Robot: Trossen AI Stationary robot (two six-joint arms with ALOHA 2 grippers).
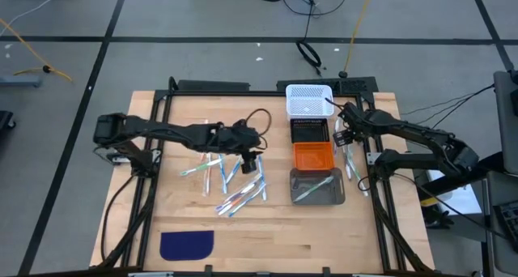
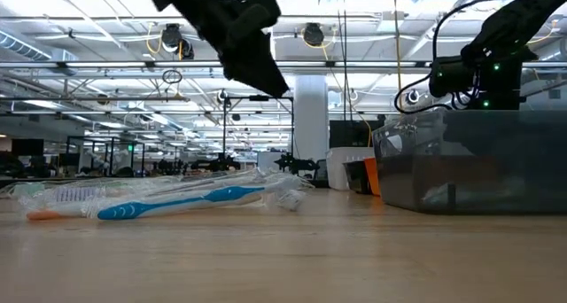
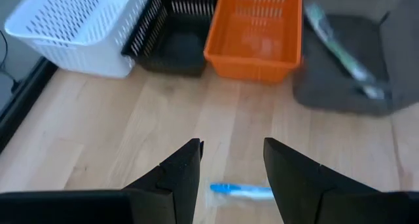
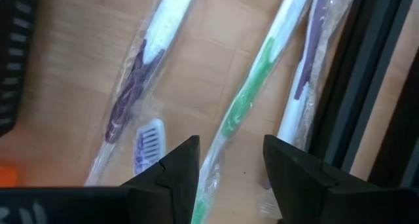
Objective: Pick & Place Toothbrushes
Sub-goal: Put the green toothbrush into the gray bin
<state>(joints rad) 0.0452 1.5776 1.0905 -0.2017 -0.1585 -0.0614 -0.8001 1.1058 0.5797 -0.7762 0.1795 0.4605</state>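
Both grippers' jaws stand apart, holding nothing. Left gripper (image 1: 253, 163) hovers over the scattered toothbrushes (image 1: 229, 182) at mid-table, a blue one (image 3: 241, 191) showing between its fingers. Right gripper (image 1: 343, 139) hangs over wrapped brushes (image 4: 245, 103) lying beside the black bin (image 1: 312, 131) and orange bin (image 1: 312, 157). One green brush (image 1: 312, 189) lies in the grey bin (image 1: 341, 198).
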